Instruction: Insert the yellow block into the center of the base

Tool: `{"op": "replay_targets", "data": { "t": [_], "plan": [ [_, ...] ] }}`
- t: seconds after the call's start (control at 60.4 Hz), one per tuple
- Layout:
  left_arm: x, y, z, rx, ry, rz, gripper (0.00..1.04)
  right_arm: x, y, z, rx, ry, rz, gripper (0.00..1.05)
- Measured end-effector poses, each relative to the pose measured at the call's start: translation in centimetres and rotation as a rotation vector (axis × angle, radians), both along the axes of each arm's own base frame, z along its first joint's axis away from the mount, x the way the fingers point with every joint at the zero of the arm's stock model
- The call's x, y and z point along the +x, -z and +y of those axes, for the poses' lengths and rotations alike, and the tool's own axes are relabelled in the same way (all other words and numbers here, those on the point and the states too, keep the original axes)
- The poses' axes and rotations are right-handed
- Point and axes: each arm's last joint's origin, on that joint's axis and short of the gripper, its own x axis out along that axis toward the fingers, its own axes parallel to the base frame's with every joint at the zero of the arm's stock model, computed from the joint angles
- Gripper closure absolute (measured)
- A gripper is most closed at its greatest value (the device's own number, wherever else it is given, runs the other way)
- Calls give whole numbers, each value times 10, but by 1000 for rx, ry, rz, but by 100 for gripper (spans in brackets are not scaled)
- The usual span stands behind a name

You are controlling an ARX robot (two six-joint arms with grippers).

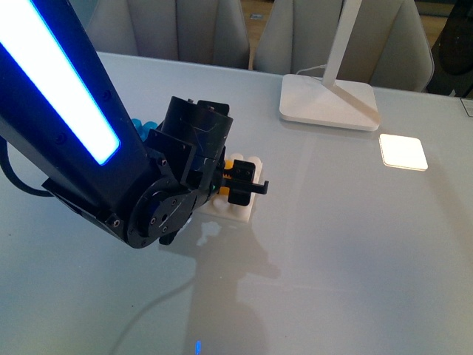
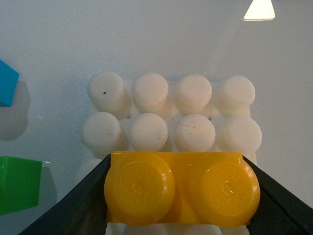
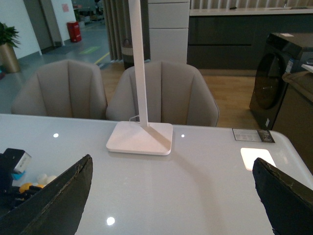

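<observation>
The yellow block (image 2: 181, 188), two studs up, is clamped between the black fingers (image 2: 73, 205) of my left gripper (image 2: 181, 196), which is shut on it. It sits over the near part of the white studded base (image 2: 171, 112), with two rows of the base's studs showing beyond it. Whether it is pressed onto the studs I cannot tell. In the front view the left gripper (image 1: 240, 185) is down on the base (image 1: 238, 213), and only a sliver of the yellow block (image 1: 222, 191) shows. My right gripper (image 3: 171, 205) hangs open above the table, nothing between its fingers.
A green brick (image 2: 18, 183) and a blue brick (image 2: 7, 83) lie beside the base. The white lamp foot (image 1: 329, 102) stands at the back, with a bright light patch (image 1: 403, 151) on the table to its right. Chairs (image 3: 161, 93) line the far edge.
</observation>
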Motion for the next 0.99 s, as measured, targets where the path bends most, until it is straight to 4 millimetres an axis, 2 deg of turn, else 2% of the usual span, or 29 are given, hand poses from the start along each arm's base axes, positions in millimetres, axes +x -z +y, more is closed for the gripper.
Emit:
{"op": "replay_targets", "data": {
  "t": [0.315, 0.993],
  "plan": [
    [-3, 11, -2, 10, -1, 17, 42, 0, 0, 0, 0, 0, 0, 9],
    [-1, 18, -3, -14, -8, -9, 42, 0, 0, 0, 0, 0, 0, 9]
  ]
}}
